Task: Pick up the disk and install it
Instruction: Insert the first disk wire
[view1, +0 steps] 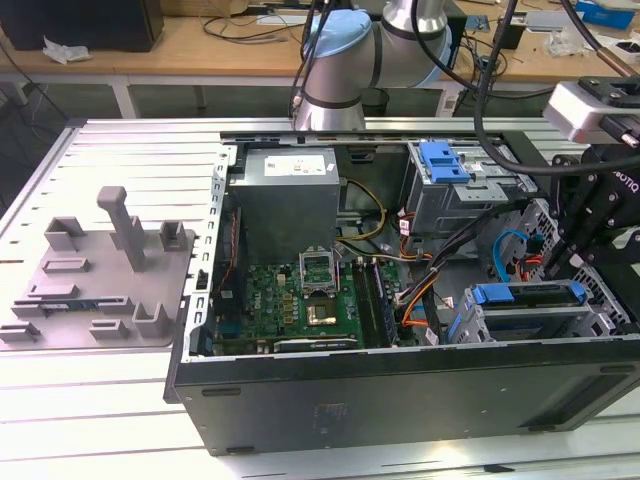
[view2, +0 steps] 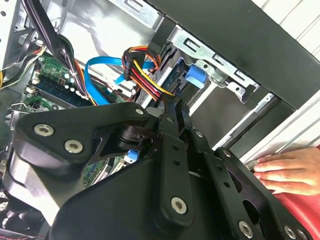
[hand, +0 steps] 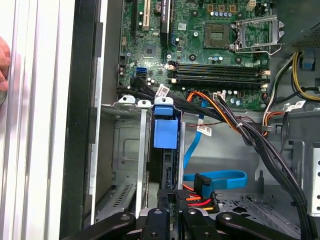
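Slatted aluminium table (view1: 110, 410) under everything, and on it lay the open computer case (view1: 400, 405), side panel off. Right at the corner of that case, on the exterior view's right, sat the disk (view1: 528, 294): silver body slotted into the drive cage (hand: 125, 165), blue carrier frame running along its exposed edge. In the first wrist view its blue tab (hand: 165, 133) stood out clearly against the grey metal. The gripper (view2: 176, 104) hung right at the disk's near end, black fingers drawn close together, almost touching; whether they actually pinched the carrier, I couldn't tell. A bundle of red, yellow and orange wires (view2: 145, 75) crowded in just beside the tips, with a flat blue cable (hand: 220, 177) curling on the case floor nearby. Further in, the green motherboard (view1: 300, 300) and the grey box (view1: 290, 190) with its white sticker. A person's hand (view2: 285, 170) rested flat on the table just beside the case wall. Over on the exterior view's left lay a grey moulded fixture (view1: 100, 270), and a wooden bench (view1: 200, 45) ran behind.
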